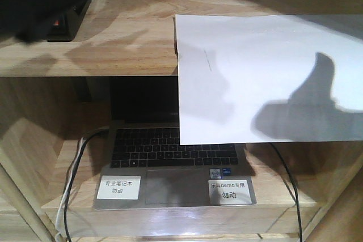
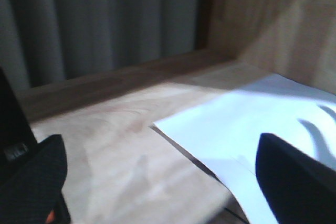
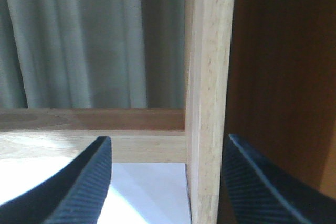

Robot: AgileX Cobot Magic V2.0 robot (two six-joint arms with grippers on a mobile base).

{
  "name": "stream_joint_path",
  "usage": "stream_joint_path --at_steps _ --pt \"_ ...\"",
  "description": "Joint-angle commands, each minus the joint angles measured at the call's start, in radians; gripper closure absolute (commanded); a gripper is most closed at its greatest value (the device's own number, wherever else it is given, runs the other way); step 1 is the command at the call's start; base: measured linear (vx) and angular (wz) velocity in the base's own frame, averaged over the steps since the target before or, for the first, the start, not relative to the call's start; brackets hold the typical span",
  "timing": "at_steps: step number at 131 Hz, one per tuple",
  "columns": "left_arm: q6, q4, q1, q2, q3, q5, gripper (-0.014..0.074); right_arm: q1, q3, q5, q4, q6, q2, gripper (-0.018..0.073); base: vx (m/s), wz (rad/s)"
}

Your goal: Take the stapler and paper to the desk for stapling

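Paper and stapler on the upper shelf board, both grippers open and empty.

The upper shelf board (image 1: 113,43) runs across the front view from 9 to 3 o'clock, and an open laptop (image 1: 170,157) sits below it at 6 o'clock. The paper (image 1: 266,77) lies on the board at 2 o'clock, its near part hanging past the edge in front of the laptop's screen. The left gripper (image 2: 160,145) has its fingers far apart above the board, with nothing held. The right gripper (image 3: 168,139) is open less wide, one finger on each side of a wooden upright (image 3: 210,77), gripping nothing. The stapler (image 1: 67,24) sits on the board at 10 o'clock, partly behind a dark blur.
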Motion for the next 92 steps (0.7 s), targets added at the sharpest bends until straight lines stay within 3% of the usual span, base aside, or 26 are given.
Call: stream_joint_path --at_steps 1,13,29,48,71,92 --pt "-0.166 0.144 -0.006 0.054 -0.120 0.010 -0.0076 -0.006 -0.024 -0.081 -0.004 -0.006 0.009 0.0125 0.00 0.00" --pt "-0.278 0.269 -0.006 0.131 -0.240 0.108 -0.0065 -0.006 -0.024 -0.081 -0.004 -0.006 0.009 0.0125 0.00 0.00" --pt "-0.328 0.350 -0.006 0.227 -0.387 0.231 -0.0064 -0.006 -0.024 -0.081 -0.004 -0.006 0.009 0.0125 0.00 0.00" --pt "-0.348 0.364 -0.003 0.340 -0.540 0.380 -0.0058 -0.006 -0.024 -0.081 -0.004 -0.006 0.009 0.0125 0.00 0.00" --pt "-0.383 0.443 -0.003 0.486 -0.716 0.574 -0.0049 -0.006 -0.024 -0.081 -0.004 -0.006 0.009 0.0125 0.00 0.00" --pt "-0.383 0.458 0.021 0.573 -0.830 0.671 -0.0044 -0.006 -0.024 -0.081 -0.004 -0.006 0.009 0.0125 0.00 0.00"
